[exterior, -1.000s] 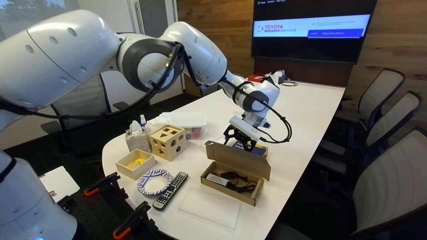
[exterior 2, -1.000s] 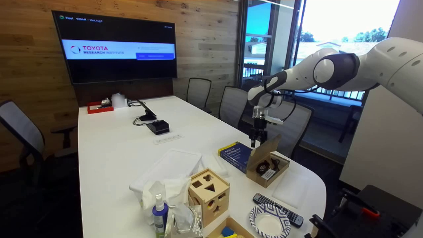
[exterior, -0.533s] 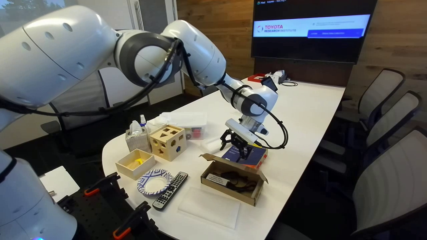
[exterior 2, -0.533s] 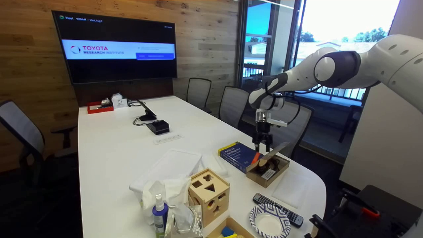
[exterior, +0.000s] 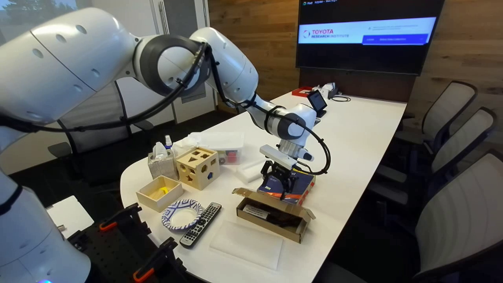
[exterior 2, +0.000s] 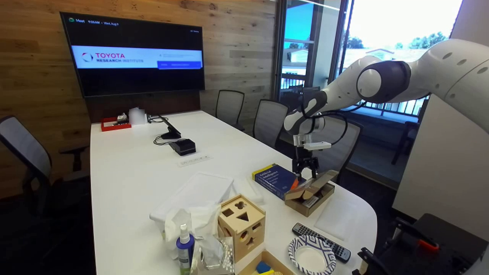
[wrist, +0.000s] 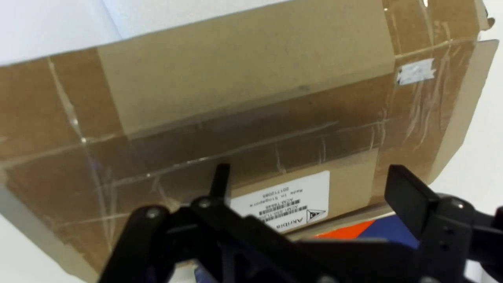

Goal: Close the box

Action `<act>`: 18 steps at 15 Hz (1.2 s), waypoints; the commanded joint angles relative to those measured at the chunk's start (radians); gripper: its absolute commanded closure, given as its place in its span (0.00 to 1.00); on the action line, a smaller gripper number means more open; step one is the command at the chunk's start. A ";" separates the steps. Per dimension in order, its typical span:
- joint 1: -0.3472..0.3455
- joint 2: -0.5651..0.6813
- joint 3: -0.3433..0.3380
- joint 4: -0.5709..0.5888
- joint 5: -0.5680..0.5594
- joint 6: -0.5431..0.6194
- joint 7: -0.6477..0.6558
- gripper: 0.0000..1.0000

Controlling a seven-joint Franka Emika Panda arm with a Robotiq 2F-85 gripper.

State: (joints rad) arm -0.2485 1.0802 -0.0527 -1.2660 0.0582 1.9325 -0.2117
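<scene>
Reaches over the white desk with the arm, with jaws pointed down at the brown cardboard box. Holds the jaws well spread, with one tip to either side of the white label in the wrist view. Cannot tell contact with the lid from a small gap above.

Has the box sitting on the desk toward the rounded end, between the blue book and a flat white pad. Carries the lid at a slant over the opening, part way down, with dark contents and a white slip showing beneath in an exterior view. Wears strips of clear tape across the lid, plus a small white scrap near one end.

Puts the book right beside the box; cannot tell touching from apart there. Reads "Artificial Intelligence" on the cover in an exterior view.

Shows a remote control near the pad, with the rim of a patterned plate overlapping the edge. Groups beyond the plate a wooden tray with something yellow inside, a wooden cube with shaped holes, a tissue box and a plastic tub. Stands a spray bottle just beside the tissue box. Displays "Toyota Research Institute" on the wall screen, well apart from the box.
</scene>
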 commanded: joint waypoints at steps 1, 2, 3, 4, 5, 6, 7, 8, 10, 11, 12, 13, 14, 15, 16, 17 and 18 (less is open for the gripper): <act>0.032 -0.034 -0.032 -0.072 -0.024 0.022 0.092 0.00; 0.039 -0.038 -0.042 -0.083 -0.028 0.016 0.118 0.00; 0.043 -0.036 -0.048 -0.088 -0.032 0.016 0.137 0.00; 0.047 -0.031 -0.053 -0.092 -0.034 0.022 0.153 0.00; 0.049 -0.026 -0.056 -0.097 -0.034 0.035 0.168 0.00; 0.049 -0.019 -0.056 -0.101 -0.030 0.058 0.175 0.00; 0.050 -0.014 -0.058 -0.105 -0.030 0.070 0.186 0.00; 0.050 -0.010 -0.056 -0.112 -0.026 0.088 0.189 0.00; 0.054 0.001 -0.059 -0.123 -0.025 0.138 0.208 0.00; 0.055 0.006 -0.060 -0.126 -0.026 0.160 0.213 0.00; 0.055 0.010 -0.059 -0.131 -0.025 0.177 0.220 0.00; 0.055 0.014 -0.060 -0.136 -0.025 0.194 0.223 0.00; 0.055 0.018 -0.061 -0.141 -0.024 0.207 0.230 0.00; 0.056 0.022 -0.063 -0.141 -0.024 0.217 0.238 0.00; 0.057 0.025 -0.063 -0.143 -0.025 0.231 0.239 0.00; 0.059 0.030 -0.066 -0.141 -0.027 0.243 0.244 0.00; 0.060 0.035 -0.067 -0.139 -0.028 0.254 0.245 0.00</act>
State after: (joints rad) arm -0.2097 1.1010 -0.0998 -1.3874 0.0414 2.1107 -0.0108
